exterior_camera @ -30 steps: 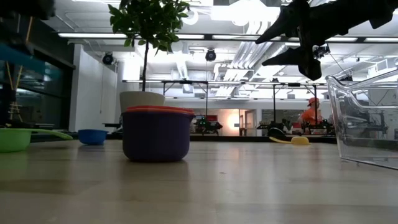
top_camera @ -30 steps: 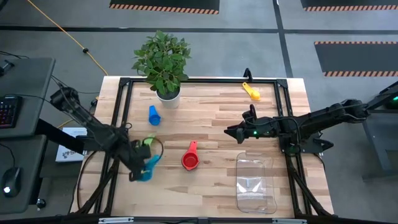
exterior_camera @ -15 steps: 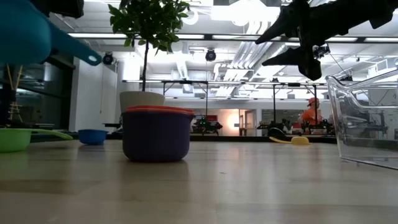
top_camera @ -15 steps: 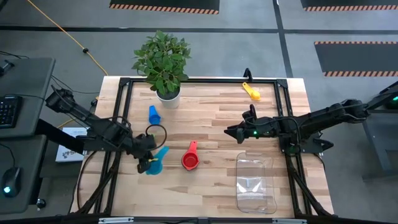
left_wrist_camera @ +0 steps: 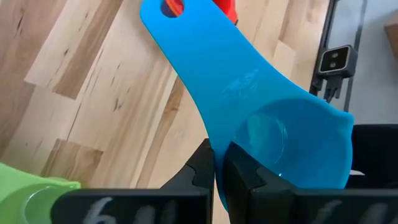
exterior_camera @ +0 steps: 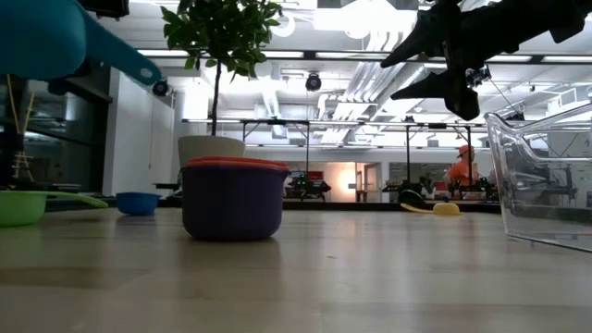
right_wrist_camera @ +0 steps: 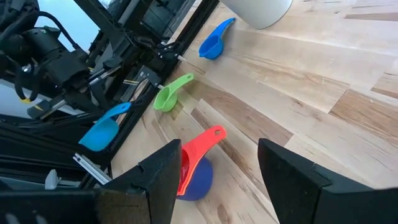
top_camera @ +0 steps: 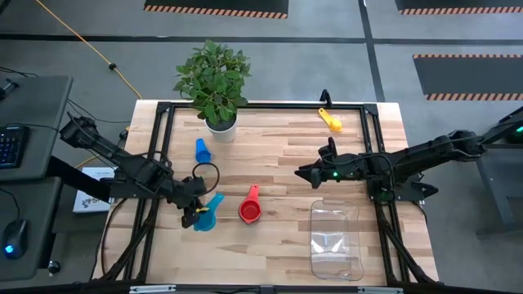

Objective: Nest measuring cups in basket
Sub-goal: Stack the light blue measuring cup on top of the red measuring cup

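Left gripper (top_camera: 196, 215): over the table's left part, fingers (left_wrist_camera: 202, 171) pressed together on the light blue cup (top_camera: 204, 217), pinching it where bowl meets handle; the cup is lifted clear of the wood.
Light blue cup: in the low view it hangs high at the upper left, handle slanting down; from the left wrist the handle runs away from the fingers, its hole over a bit of red.
Right gripper (top_camera: 304, 173): above mid-table, just beyond the basket's (top_camera: 335, 242) far end, fingers (right_wrist_camera: 163, 168) apart with nothing between them.
Basket: clear, on the table's near right part; nothing seen in it.
Red cup (top_camera: 249, 210): mid-table, between light blue cup and basket, sitting inside the dark blue cup (exterior_camera: 232, 201), red rim showing above the dark blue wall in the low view.
Green cup (right_wrist_camera: 166, 98): on the wood near the left edge, close to the left gripper; mostly hidden by that arm from above.
Blue cup (top_camera: 202, 151): a smaller blue cup, lying near the plant pot (top_camera: 221, 126).
Yellow cup (top_camera: 331, 121): near the far edge, right of centre, well apart from the others.
Plant: in the white pot at the far left part of the table (top_camera: 286, 147).
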